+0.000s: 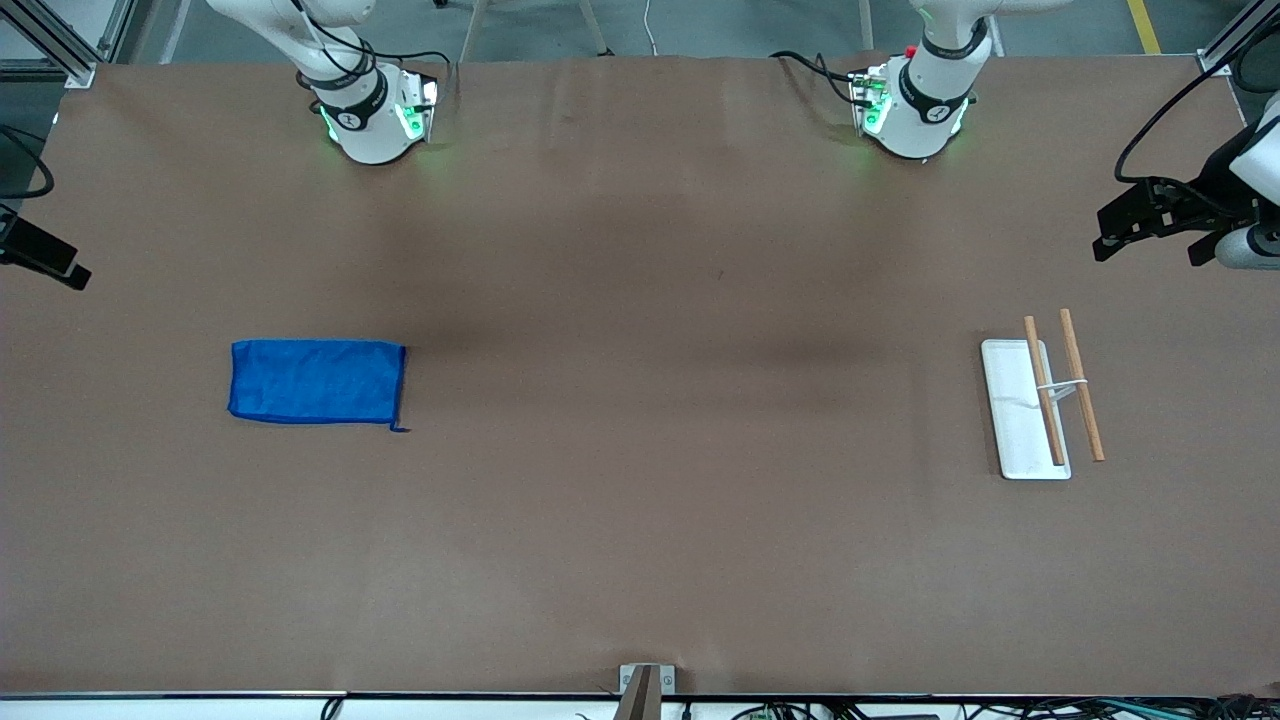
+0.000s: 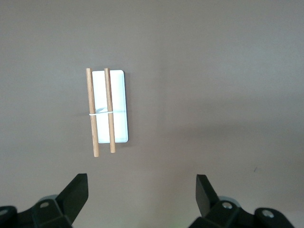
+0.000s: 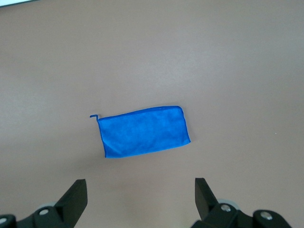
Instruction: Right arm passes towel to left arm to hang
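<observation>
- My right gripper (image 3: 137,199) hangs high over the right arm's end of the table, fingers spread wide with nothing between them, looking straight down at the towel (image 3: 144,131).
- The towel (image 1: 316,382) lies flat and folded on the brown table (image 1: 640,520), untouched, its loose thread trailing from one corner; I judge the pickup has not yet begun.
- My left gripper (image 2: 141,197) waits over the other end, fingers equally apart and empty, above the rack (image 2: 108,109), likely so the hand-off ends close to it.
- The rack (image 1: 1040,400) is a white tray carrying two wooden rods.
- The front view shows towel and rack well apart; each wrist view shows only its own target, and only they show my fingers clearly.
</observation>
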